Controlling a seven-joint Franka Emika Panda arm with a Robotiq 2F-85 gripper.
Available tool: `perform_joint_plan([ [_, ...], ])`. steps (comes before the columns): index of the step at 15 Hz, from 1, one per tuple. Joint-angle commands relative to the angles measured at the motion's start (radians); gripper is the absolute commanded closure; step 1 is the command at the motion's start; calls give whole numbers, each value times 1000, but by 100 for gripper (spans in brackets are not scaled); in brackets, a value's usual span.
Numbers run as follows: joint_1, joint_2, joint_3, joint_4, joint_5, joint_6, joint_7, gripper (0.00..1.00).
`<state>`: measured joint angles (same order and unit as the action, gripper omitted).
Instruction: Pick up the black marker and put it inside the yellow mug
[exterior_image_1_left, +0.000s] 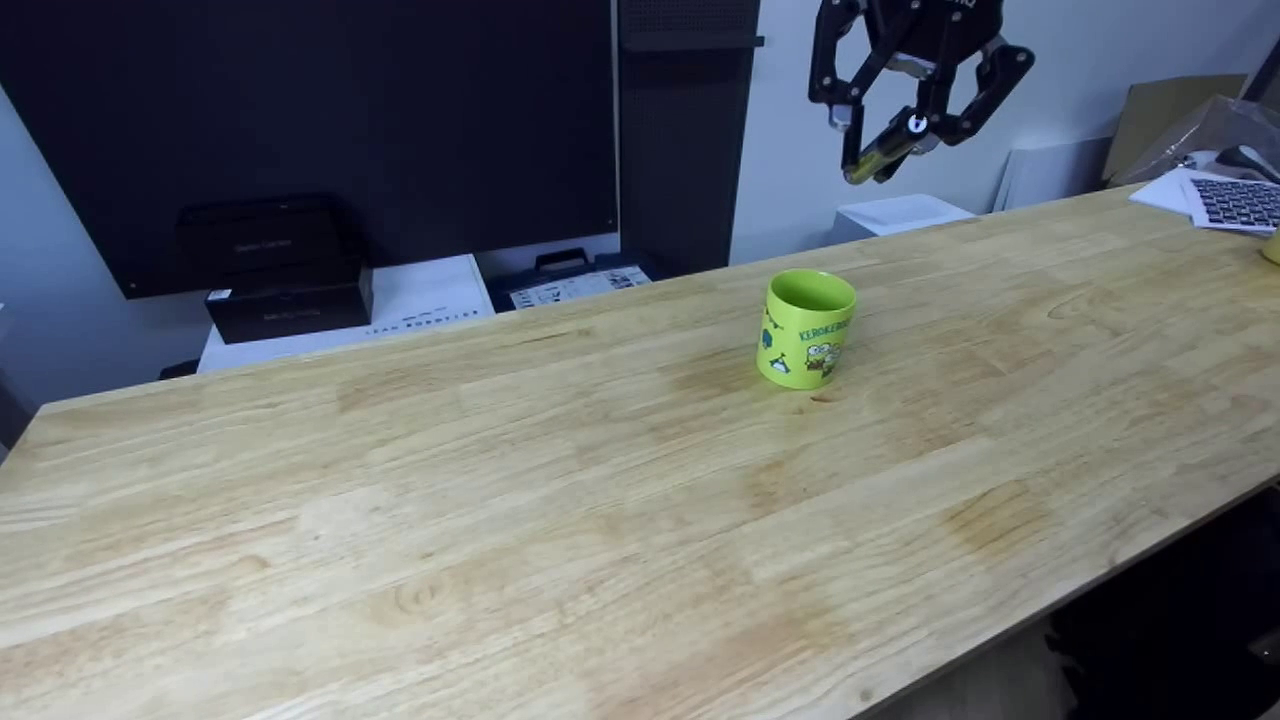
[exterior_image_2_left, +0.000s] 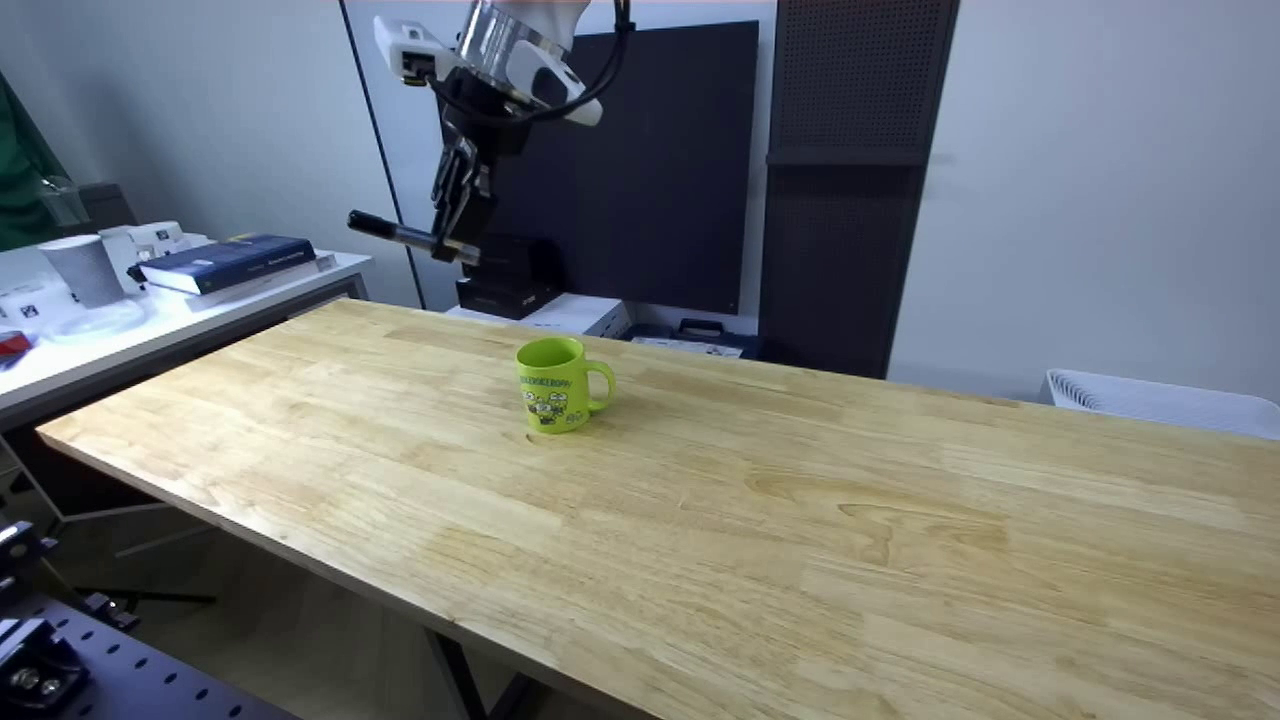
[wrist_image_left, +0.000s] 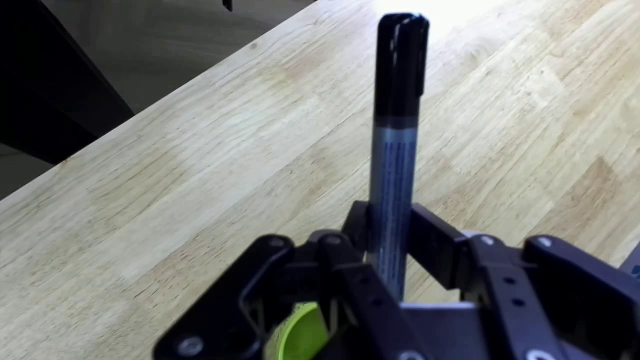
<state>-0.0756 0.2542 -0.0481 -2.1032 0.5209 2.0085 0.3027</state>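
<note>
The black marker (exterior_image_2_left: 403, 235) hangs in the air above the table, tilted, with its black cap at one end and a paler barrel. My gripper (exterior_image_1_left: 868, 158) is shut on its barrel. In the wrist view the marker (wrist_image_left: 397, 150) passes between the fingertips, its capped end sticking out far beyond them; dark gripper parts hide its lower end. The yellow mug (exterior_image_1_left: 806, 340) is yellow-green with printed figures and stands upright on the tabletop, lower than the gripper. Its handle shows in an exterior view of the mug (exterior_image_2_left: 555, 395). Gripper linkage covers much of the mug (wrist_image_left: 300, 335) from the wrist.
The wooden table (exterior_image_2_left: 800, 520) carries the mug. A black-and-white checkered sheet (exterior_image_1_left: 1238, 203) lies at its far right end in an exterior view. Beyond the back edge are boxes (exterior_image_2_left: 510, 290), a dark board and a white basket (exterior_image_2_left: 1160, 400). Books (exterior_image_2_left: 225, 262) lie on a white side table.
</note>
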Motion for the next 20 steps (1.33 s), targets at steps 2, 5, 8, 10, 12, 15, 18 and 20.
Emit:
perform_joint_plan([
  [2,-45,34,-13,35,68,-76,-71,94],
  [5,-81,84,-32,67,111,-132,-116,94],
  [8,-113,139,-48,98,142,-157,-151,94],
  [10,-126,180,-51,127,159,-161,-163,94],
  [12,-133,221,-46,159,180,-172,-167,94],
  [15,-121,276,-48,212,188,-147,-145,94],
  [18,-115,323,-44,271,187,-137,-128,94],
  [20,-116,350,-43,305,190,-142,-117,94],
])
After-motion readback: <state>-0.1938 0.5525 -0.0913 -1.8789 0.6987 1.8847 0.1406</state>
